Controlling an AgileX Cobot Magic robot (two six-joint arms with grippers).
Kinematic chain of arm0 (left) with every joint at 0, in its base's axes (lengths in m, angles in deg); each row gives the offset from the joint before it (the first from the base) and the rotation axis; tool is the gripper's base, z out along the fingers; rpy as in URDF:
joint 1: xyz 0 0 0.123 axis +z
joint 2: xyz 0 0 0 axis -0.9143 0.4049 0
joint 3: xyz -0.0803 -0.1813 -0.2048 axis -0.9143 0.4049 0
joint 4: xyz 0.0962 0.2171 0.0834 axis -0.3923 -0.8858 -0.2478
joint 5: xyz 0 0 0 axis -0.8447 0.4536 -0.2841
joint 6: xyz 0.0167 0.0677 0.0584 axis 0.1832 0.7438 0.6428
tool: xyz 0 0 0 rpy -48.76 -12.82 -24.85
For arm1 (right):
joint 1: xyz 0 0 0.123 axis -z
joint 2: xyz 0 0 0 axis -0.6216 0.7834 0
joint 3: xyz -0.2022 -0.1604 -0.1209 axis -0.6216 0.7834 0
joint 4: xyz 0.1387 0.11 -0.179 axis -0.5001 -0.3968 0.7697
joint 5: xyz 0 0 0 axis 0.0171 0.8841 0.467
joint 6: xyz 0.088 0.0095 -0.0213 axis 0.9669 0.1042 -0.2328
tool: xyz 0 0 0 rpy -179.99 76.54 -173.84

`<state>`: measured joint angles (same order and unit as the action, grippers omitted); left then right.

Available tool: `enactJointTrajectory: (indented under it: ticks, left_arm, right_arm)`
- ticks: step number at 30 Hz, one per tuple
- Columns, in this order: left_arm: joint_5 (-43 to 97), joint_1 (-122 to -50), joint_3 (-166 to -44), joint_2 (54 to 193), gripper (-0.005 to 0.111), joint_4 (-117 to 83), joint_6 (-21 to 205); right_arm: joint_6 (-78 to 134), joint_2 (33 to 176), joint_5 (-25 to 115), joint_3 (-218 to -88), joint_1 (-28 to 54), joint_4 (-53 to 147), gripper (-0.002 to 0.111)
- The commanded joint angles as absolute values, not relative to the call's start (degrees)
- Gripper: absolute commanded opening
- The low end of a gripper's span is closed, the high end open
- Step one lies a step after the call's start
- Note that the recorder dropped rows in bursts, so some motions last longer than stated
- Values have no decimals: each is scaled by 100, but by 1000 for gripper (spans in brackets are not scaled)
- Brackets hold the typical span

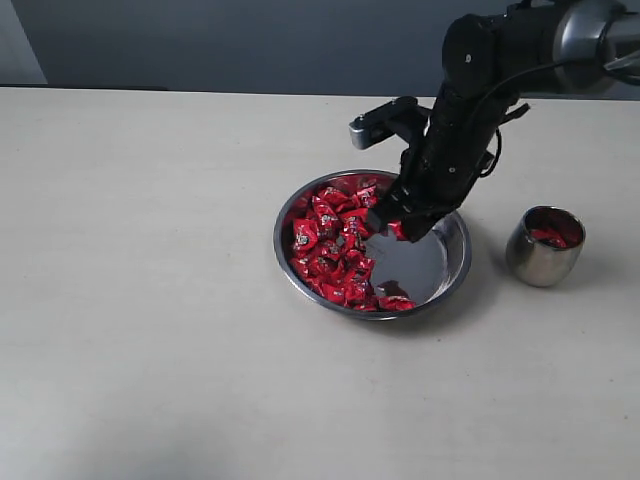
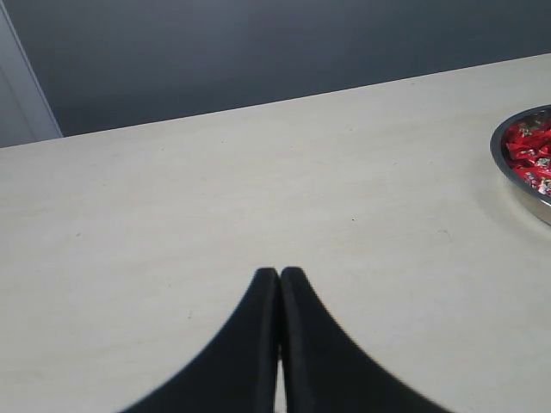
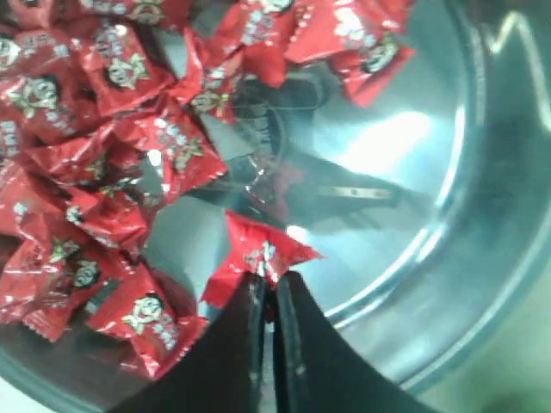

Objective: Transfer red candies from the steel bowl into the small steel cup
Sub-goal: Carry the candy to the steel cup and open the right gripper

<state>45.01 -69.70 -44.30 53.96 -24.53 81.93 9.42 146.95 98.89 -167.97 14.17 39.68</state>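
Note:
The steel bowl sits mid-table with many red candies piled in its left half. My right gripper hangs over the bowl's middle, shut on one red candy that sticks out past its fingertips, well above the bare bottom of the steel bowl. More red candies lie beside it. The small steel cup stands to the right of the bowl with a red candy inside. My left gripper is shut and empty over bare table, the steel bowl's rim at its view's edge.
The pale table spreads wide to the left and front of the bowl. A dark wall runs behind the table's far edge. The right arm reaches in from the upper right, above the gap between bowl and cup.

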Motion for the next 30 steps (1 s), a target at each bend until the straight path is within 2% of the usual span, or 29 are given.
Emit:
enactJointTrajectory:
  ticks: [1, 10, 16, 28, 30]
  left_arm:
    - [4470, -7031, -4436, 5371, 0, -2462, 8161]
    - [4470, -7031, -4436, 5371, 0, -2462, 8161]
    - [4470, -7031, -4436, 5371, 0, -2462, 8161]
    - [4470, -7031, -4436, 5371, 0, -2462, 8161]
    - [4470, -7031, -4436, 5371, 0, -2462, 8161]
  right_arm:
    - [1688, 14381, 9848, -16792, 1582, 4865, -1]
    - [1678, 13893, 10199, -16792, 2834, 4626, -1]
    - [1678, 13822, 10908, -16792, 3334, 4626, -1]
    - [1678, 13842, 11237, -16792, 3332, 4650, -1]
    - [1678, 13842, 11250, -16792, 3332, 4650, 4]
